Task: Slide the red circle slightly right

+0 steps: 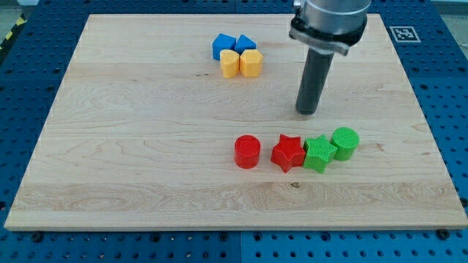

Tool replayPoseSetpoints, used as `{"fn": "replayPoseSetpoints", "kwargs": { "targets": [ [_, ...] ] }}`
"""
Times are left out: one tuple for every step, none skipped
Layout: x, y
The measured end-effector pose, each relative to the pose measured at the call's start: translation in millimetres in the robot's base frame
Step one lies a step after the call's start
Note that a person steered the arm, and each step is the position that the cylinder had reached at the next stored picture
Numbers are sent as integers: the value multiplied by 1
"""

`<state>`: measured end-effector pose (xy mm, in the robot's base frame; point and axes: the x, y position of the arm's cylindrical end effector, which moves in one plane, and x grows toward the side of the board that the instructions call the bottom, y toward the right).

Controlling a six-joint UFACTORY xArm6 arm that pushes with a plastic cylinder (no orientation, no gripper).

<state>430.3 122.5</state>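
Observation:
The red circle [247,152] sits on the wooden board right of centre, toward the view's bottom. A red star [288,153] lies just to its right with a small gap between them. A green star [319,153] touches the red star's right side, and a green circle [345,142] touches the green star on its upper right. My tip [308,112] is above this row, up and to the right of the red circle, roughly above the gap between the red star and green star, touching no block.
Near the view's top centre is a tight cluster: a blue block [222,46], a blue triangle-like block [246,44], a yellow block [230,63] and a yellow hexagon-like block [251,63]. The wooden board [110,146] ends at a blue perforated table.

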Motion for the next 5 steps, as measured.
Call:
{"fn": "replayPoseSetpoints", "kwargs": {
  "targets": [
    [17, 40],
    [40, 41],
    [54, 40],
    [65, 41],
    [62, 41]
  ]
}}
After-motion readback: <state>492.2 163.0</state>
